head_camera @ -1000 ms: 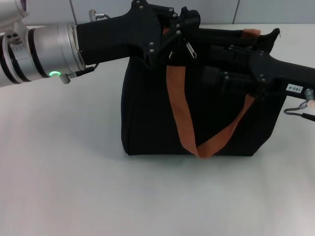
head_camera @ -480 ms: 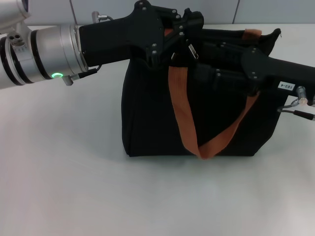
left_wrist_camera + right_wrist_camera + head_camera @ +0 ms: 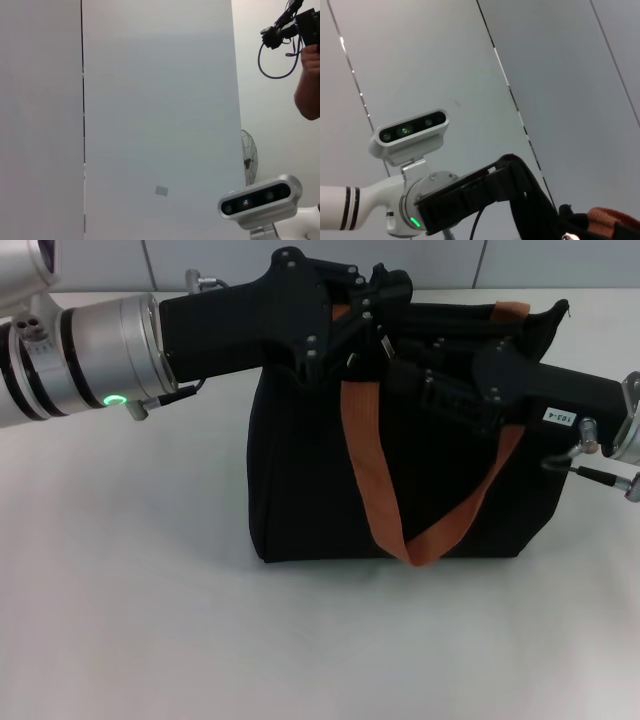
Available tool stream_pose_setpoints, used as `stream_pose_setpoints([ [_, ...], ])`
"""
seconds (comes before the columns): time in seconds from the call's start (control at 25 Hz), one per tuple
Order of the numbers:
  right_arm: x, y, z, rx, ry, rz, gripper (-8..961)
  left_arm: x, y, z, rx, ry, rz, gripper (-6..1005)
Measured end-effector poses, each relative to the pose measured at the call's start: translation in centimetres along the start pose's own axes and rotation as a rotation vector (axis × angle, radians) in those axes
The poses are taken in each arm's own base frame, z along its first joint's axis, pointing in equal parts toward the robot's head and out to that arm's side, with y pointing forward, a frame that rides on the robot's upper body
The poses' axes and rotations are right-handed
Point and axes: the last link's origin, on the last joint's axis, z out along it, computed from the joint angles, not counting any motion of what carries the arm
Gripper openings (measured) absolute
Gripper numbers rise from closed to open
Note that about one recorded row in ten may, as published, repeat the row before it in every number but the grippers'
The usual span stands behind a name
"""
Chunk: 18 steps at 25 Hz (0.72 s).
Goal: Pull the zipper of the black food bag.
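The black food bag (image 3: pixel 300 470) stands upright mid-table, with an orange-brown strap (image 3: pixel 365 455) hanging down its front. My left gripper (image 3: pixel 382 290) reaches in from the left and is shut on the bag's top edge where the strap starts. It also shows in the right wrist view (image 3: pixel 520 185). My right gripper (image 3: pixel 400 360) comes in from the right along the bag's top, its tip just below the left gripper. The small silver zipper (image 3: pixel 381 343) shows only as a thin glint between the two grippers. Whether the right gripper touches it is hidden.
The white table (image 3: pixel 150 620) spreads around the bag. A grey wall runs behind the table's far edge. The left wrist view shows the wall, the right arm's wrist camera (image 3: pixel 260 200) and a person's arm (image 3: pixel 307 85) farther off.
My right gripper has moved left along the bag's top, closing in on the zipper and the left gripper. The left gripper has barely moved.
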Motion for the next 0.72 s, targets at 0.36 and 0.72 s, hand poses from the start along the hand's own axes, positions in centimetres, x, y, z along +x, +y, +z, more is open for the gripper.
stream_pose_setpoints([
  [0.36, 0.06, -0.04, 0.26, 0.004, -0.007, 0.010, 279, -0.33, 0.01, -0.09, 0.011, -0.004, -0.012, 33],
  [0.72, -0.03, -0.05, 0.61, -0.004, -0.002, 0.019, 233, -0.38, 0.02, -0.20, 0.014, -0.005, -0.001, 35],
])
